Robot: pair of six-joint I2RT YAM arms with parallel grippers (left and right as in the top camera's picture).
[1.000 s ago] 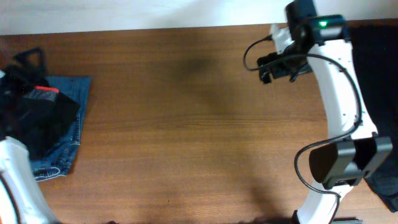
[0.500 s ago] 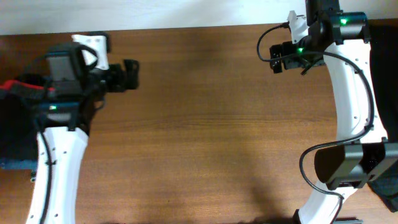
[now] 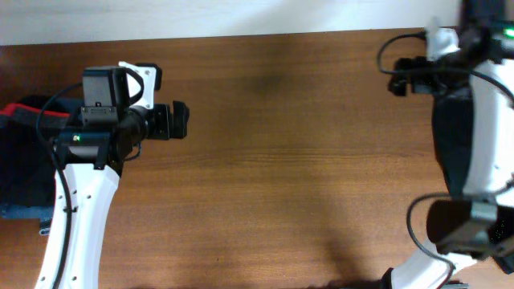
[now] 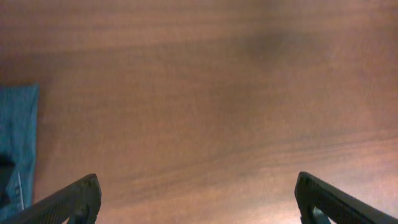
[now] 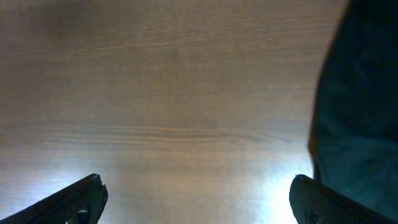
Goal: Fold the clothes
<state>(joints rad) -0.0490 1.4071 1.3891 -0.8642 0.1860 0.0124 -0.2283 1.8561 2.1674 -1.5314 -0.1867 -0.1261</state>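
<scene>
Left gripper (image 3: 181, 121) hangs with its jaws spread wide and nothing between them, over the bare brown wood of the table (image 3: 281, 185), pointing toward the table's middle. In the left wrist view its two black fingertips (image 4: 74, 202) sit in the lower corners with only wood grain between them. Just behind the gripper, a small green light (image 3: 76, 138) glows on the arm's black housing.

Farther out to the left lie the clothes (image 3: 20, 164), a black heap at the table's left edge. A red-orange waistband (image 3: 14, 110) shows at the heap's far side, and any print on that band is too small to tell. Blue denim jeans (image 3: 18, 211) show under the heap's near edge, and also at the left border of the left wrist view.

Right gripper (image 3: 395, 74) is likewise splayed and empty, near the table's far right corner. Its wrist view shows wood below it and a dark cloth (image 5: 364, 93) along the right side, close to the right fingertip.
</scene>
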